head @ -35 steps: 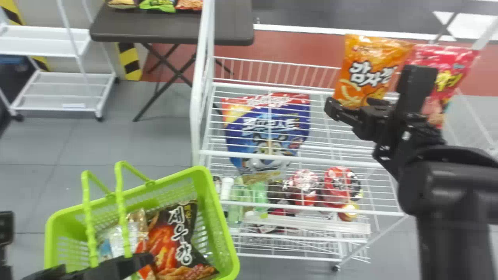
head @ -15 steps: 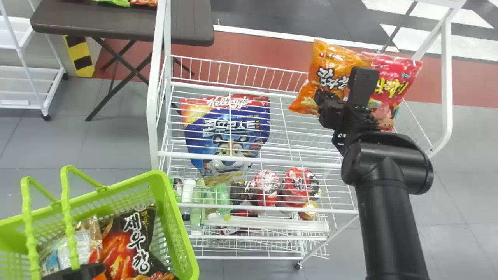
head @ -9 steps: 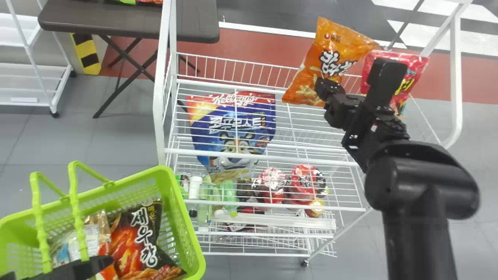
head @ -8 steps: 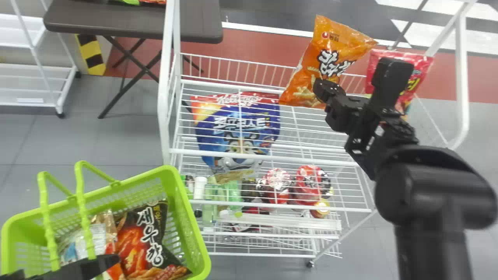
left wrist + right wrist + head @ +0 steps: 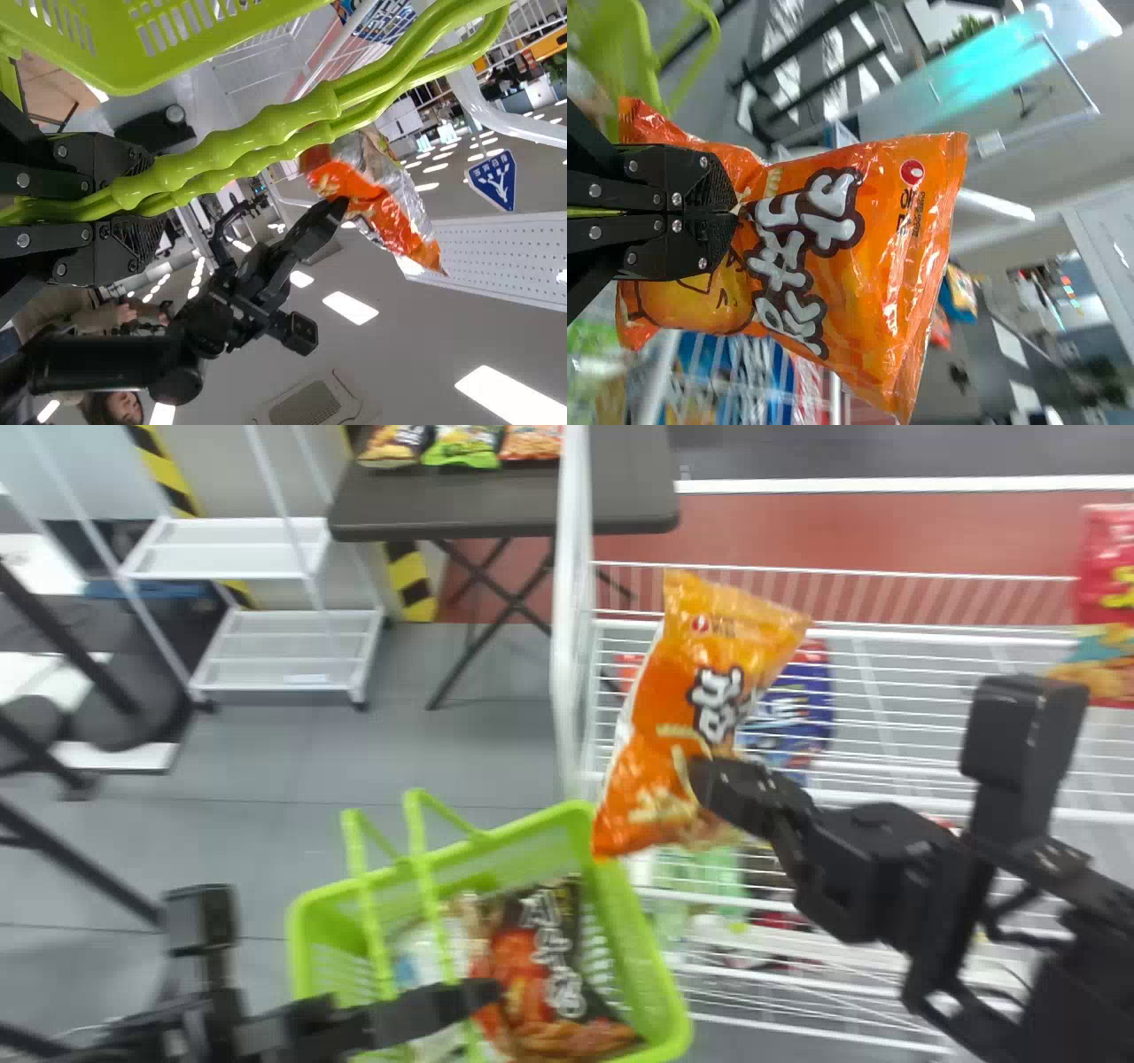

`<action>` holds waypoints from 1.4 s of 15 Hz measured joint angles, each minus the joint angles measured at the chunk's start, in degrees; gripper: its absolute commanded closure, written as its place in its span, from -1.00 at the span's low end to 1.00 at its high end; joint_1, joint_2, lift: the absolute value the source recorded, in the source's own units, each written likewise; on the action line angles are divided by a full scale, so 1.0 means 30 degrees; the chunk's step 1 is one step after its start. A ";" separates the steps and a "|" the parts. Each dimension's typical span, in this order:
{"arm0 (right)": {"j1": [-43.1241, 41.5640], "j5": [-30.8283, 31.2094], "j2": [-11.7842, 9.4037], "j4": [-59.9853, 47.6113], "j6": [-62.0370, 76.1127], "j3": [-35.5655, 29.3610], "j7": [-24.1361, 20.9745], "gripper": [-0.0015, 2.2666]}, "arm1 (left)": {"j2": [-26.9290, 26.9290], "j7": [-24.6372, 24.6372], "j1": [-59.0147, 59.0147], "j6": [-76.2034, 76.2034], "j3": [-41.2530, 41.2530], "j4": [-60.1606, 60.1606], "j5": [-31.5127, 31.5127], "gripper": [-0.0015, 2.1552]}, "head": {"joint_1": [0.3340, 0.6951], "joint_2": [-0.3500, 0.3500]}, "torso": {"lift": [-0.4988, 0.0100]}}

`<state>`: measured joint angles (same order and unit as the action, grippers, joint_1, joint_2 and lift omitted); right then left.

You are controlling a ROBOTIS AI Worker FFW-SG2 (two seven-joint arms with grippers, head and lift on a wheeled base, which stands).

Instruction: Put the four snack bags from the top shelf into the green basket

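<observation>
In the head view my right gripper [image 5: 713,784] holds the orange snack bag [image 5: 660,779] by its lower part, just above the right rim of the green basket [image 5: 638,957]. The right gripper [image 5: 735,212] is shut on the orange bag [image 5: 859,230] in the right wrist view. My left gripper [image 5: 478,996] is at the basket's handles at lower left. In the left wrist view the left gripper [image 5: 133,208] is shut on the green handles [image 5: 257,142]. A black-and-red snack bag [image 5: 540,974] and a silvery bag lie inside the basket. A pink snack bag [image 5: 1107,593] stands at the far right.
White wire shelf rack [image 5: 886,797] stands on the right, with a blue cereal bag [image 5: 793,708] and bottles lower down. Behind are a dark table [image 5: 496,505] with several snack bags and a white cart [image 5: 275,646].
The right gripper has carried the orange bag left from the shelf, toward the basket. The head view has turned left, so the basket and rack appear farther right.
</observation>
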<state>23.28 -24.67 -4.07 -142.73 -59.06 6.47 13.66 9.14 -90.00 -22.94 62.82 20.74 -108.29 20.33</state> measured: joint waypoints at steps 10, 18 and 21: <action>-0.3297 -0.1635 -0.0017 0.4086 -0.9280 0.2808 -0.0254 -1.00 | 0.0187 0.0000 0.0059 0.0022 -0.0044 0.0012 0.0130 0.99 | 1.00 1.00 | 0.96; -0.3533 -0.2704 0.0007 0.2763 -0.6221 -0.3490 0.0117 -0.95 | 0.0631 0.0000 0.0119 0.0017 0.0011 0.0287 0.0500 0.99 | 1.00 0.56 | 0.96; -0.3725 0.1003 -0.0005 0.4018 0.1219 -0.6219 -0.1313 -0.94 | 0.0760 0.0000 0.0119 0.0002 -0.0011 0.0310 0.0635 0.99 | 1.00 -0.06 | 0.96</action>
<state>12.10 -21.66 -4.09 -130.68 -55.40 -12.19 9.73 11.41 -90.00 -22.58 62.82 20.71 -107.36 22.23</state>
